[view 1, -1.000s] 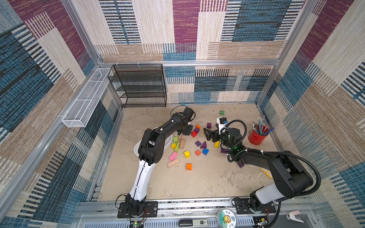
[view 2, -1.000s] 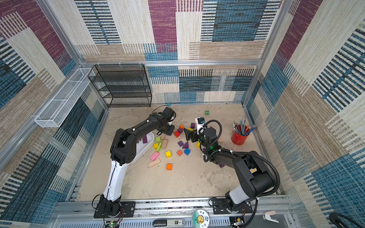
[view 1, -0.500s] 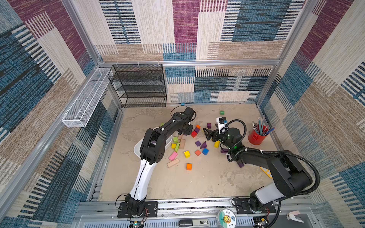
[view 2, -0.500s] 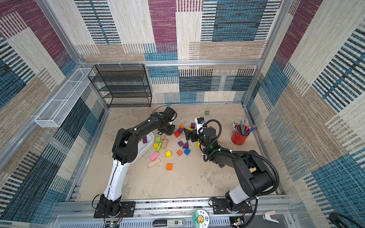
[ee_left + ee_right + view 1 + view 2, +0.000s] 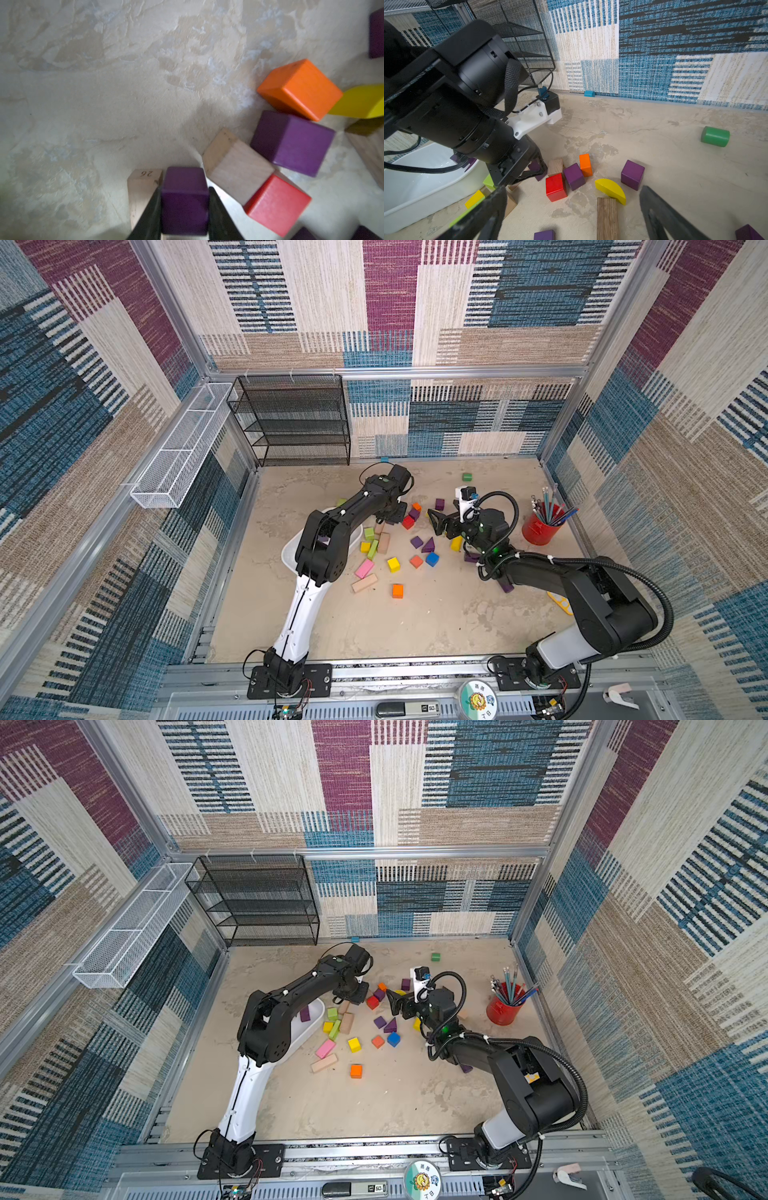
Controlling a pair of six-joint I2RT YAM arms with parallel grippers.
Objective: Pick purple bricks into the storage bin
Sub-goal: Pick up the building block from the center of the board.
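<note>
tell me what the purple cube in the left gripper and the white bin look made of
The purple cube: likely painted wood, matte even colour; the bare block beside it shows wood grain. The storage bin: probably plastic, smooth glossy white with soft highlights.

You have the left gripper low among the blocks near the storage bin, which holds some purple bricks, while the right gripper hovers near loose purple bricks on the surface.
</note>
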